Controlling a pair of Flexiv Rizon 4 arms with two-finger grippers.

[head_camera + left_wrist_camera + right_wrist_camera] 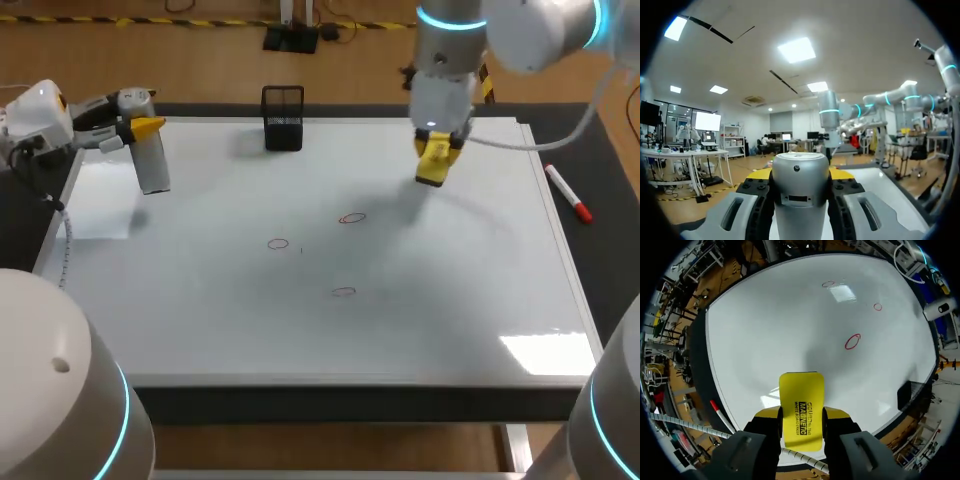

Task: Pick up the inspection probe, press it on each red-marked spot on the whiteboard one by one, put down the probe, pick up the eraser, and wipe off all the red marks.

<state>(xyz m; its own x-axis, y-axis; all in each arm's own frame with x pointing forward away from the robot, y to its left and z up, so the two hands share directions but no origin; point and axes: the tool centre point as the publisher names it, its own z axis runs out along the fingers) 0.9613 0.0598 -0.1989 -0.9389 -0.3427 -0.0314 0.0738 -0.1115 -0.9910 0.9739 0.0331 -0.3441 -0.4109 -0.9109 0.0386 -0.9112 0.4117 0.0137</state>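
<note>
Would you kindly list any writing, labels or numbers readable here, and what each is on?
On the eraser in the right pincer: black lettering on its yellow face, including "MAGNETIC" and "WHITE BOARD ERASER".
On the whiteboard: red circles only, no writing.
On the probe: nothing legible.

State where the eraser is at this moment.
Head view: the eraser sits in the right gripper over the far right of the whiteboard, near a red mark.

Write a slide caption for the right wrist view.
Right gripper holds the yellow eraser over the whiteboard; three red marks ahead, not yet wiped.
</note>
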